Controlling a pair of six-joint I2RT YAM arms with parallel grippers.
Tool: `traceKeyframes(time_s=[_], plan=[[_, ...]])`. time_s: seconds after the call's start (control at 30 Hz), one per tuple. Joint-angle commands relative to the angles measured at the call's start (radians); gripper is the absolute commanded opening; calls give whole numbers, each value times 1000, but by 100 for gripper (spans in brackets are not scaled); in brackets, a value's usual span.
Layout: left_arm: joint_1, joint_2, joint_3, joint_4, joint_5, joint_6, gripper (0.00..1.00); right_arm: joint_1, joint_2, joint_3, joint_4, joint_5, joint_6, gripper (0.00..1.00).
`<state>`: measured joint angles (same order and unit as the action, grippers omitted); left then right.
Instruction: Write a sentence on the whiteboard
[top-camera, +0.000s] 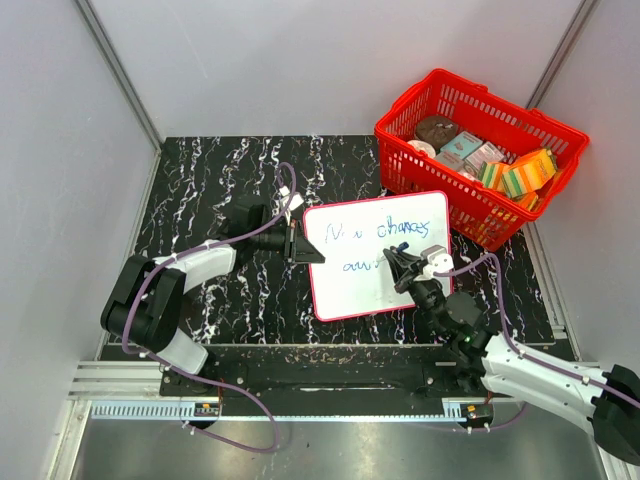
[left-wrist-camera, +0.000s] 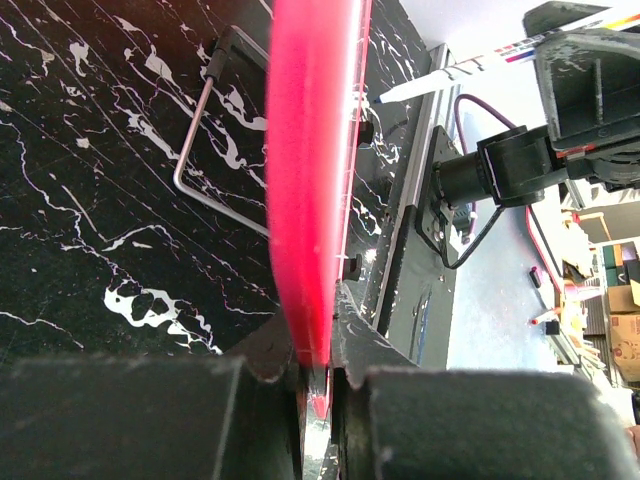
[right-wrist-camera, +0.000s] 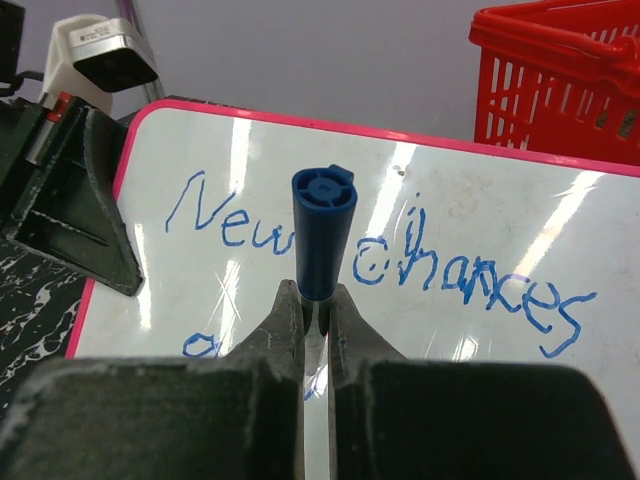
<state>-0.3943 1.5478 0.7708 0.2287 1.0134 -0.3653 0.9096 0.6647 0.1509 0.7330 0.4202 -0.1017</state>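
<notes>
The whiteboard (top-camera: 375, 252) stands tilted mid-table, white with a red rim. Blue script (top-camera: 372, 230) reads "New chances" with a few letters below it; it also shows in the right wrist view (right-wrist-camera: 460, 280). My left gripper (top-camera: 297, 243) is shut on the board's left rim, seen edge-on as a red band (left-wrist-camera: 310, 200) between the fingers. My right gripper (top-camera: 408, 266) is shut on a blue marker (right-wrist-camera: 322, 232), held over the board's second line; the tip is hidden.
A red basket (top-camera: 478, 150) with several packaged items stands at the back right, touching the board's far corner. A metal wire stand rests on the black marbled table (top-camera: 220, 190) behind the board.
</notes>
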Motion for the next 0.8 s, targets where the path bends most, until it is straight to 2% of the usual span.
traceKeyframes(time_s=[0.0, 0.27, 0.43, 0.6, 0.77], plan=[[0, 17, -2, -61, -119, 157, 0, 0, 41, -5, 101, 74, -21, 0], [0, 14, -2, -58, -111, 158, 0, 0, 79, -42, 220, 135, -20, 0], [-1, 9, -4, -58, -113, 158, 0, 0, 130, -36, 233, 131, -12, 0], [-2, 14, -2, -58, -110, 158, 0, 0, 107, -40, 226, 71, 22, 0], [-1, 12, -4, -58, -111, 160, 0, 0, 125, -37, 216, 97, 19, 0]])
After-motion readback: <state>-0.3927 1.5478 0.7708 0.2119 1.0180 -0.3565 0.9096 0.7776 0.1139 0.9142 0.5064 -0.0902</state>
